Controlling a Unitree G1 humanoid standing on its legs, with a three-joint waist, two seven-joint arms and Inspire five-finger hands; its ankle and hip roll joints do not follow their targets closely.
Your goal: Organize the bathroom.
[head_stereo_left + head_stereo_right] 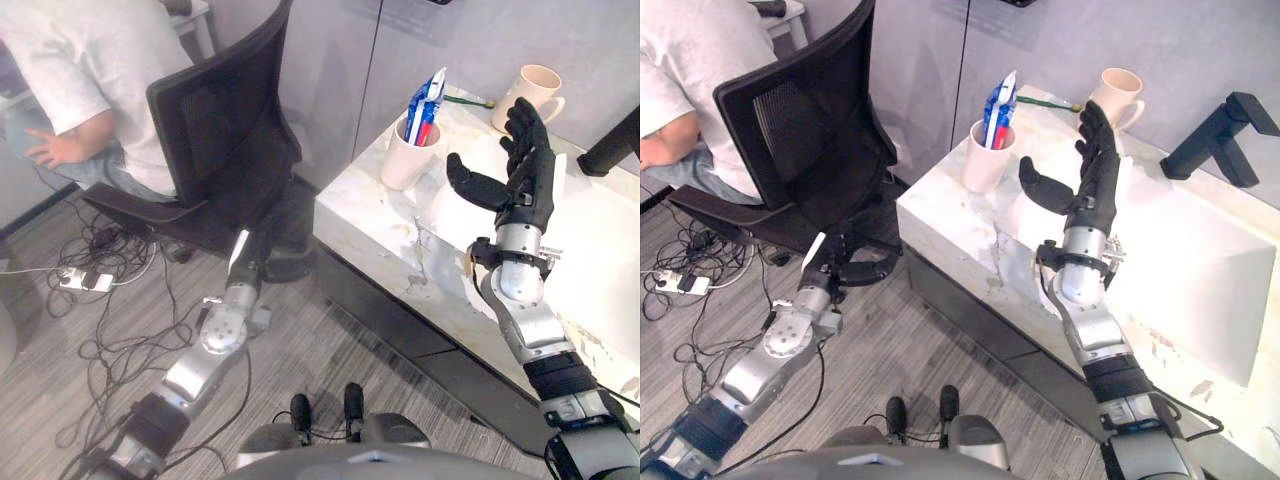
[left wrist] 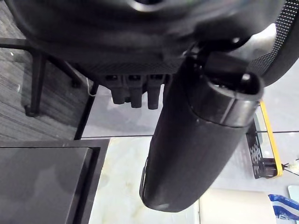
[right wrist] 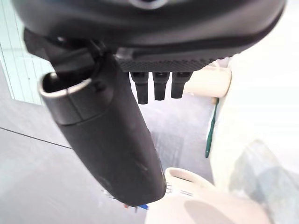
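Right hand [image 1: 1095,165] raised over the counter [image 1: 960,225], fingers straight and spread, thumb held out to the side, holding nothing; it stands between the near cup [image 1: 987,155] and the far mug [image 1: 1120,95], apart from both; left hand [image 1: 855,268] hangs low beside the office chair [image 1: 805,140], close to the counter, and whether its fingers are spread or curled cannot be told with confidence, though its own wrist view suggests they are relaxed and empty

Items for tidying: near cup stands upright close to the counter's front corner, holding a toothpaste tube [image 1: 998,100] that leans out above its rim; a green toothbrush [image 1: 1045,100] lies flat on the counter behind it; the far mug stands upright near the wall; a black faucet [image 1: 1215,135] sits over the white basin [image 1: 1180,260]

Risks, as judged: the near cup is tall, narrow and top-heavy with the tube, and sits close to the edge; a sideways brush from the thumb could tip it to the floor; the toothbrush is thin and lies flat on a hard surface, so fingers may slide over it rather than lift it; a seated person [image 1: 85,90] is close by the chair, within reach of the left arm if it swings

Materials: counter is pale marbled stone, smooth and glossy; cup and mug look like glazed ceramic, slippery; tube is soft printed plastic; chair back is black mesh
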